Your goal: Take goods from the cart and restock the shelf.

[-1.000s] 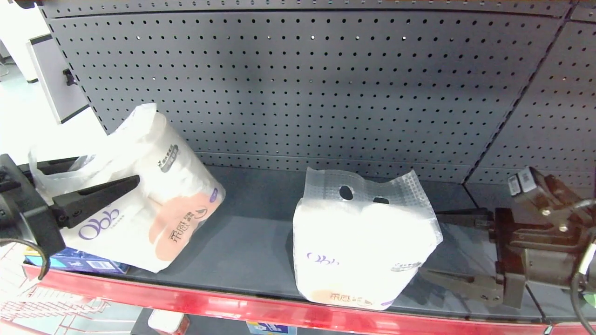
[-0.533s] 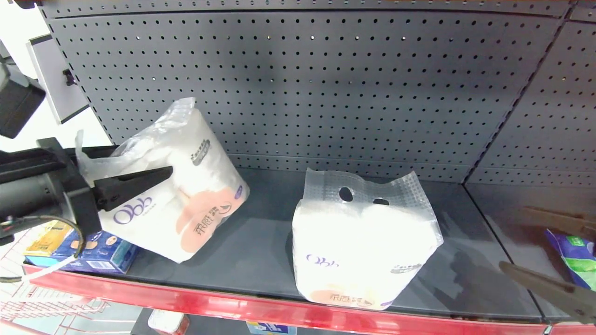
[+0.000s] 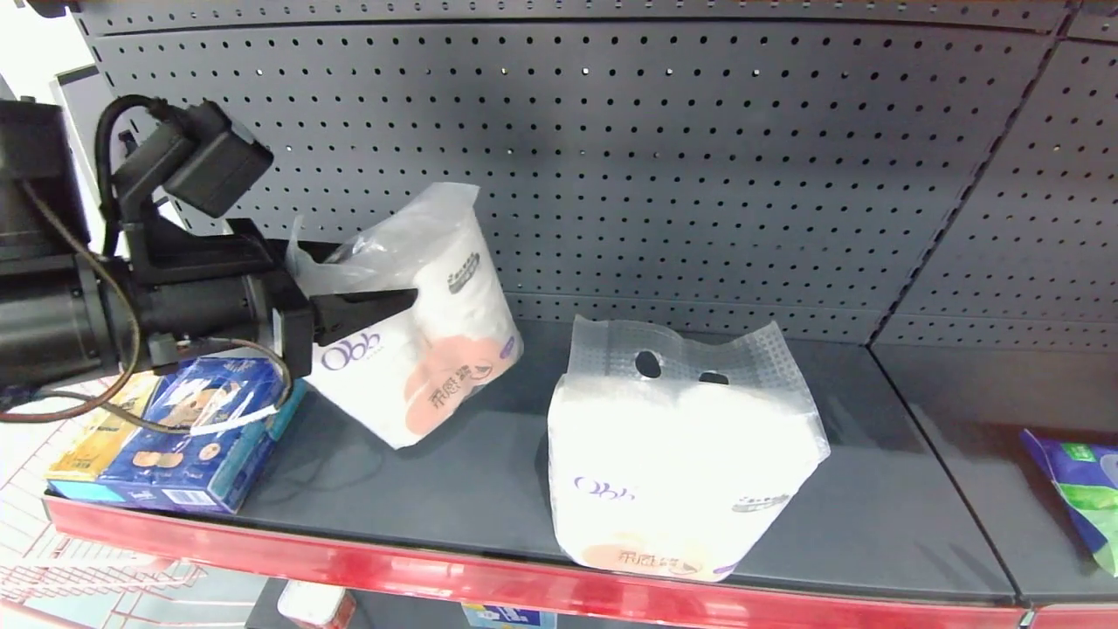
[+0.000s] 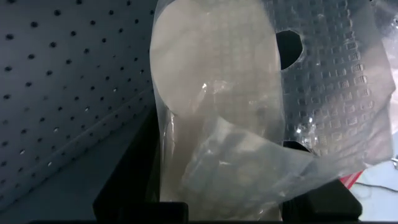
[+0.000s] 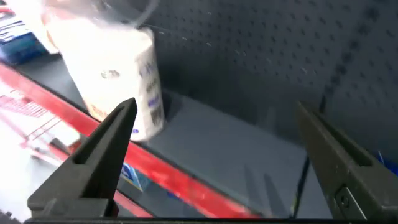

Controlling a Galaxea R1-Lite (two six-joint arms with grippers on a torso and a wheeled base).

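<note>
Gripped tissue pack (image 3: 441,349) farther right (deeper over the shelf (image 3: 489,476))

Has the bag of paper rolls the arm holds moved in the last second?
Yes. The held pack, in the left gripper, went rightward along the shelf, nearer the standing pack, which stayed put.

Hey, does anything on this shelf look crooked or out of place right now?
Yes. The tissue pack gripped by the left gripper sits at a clear tilt instead of flat on the shelf. The second tissue pack beside it stands upright near the front edge.
</note>
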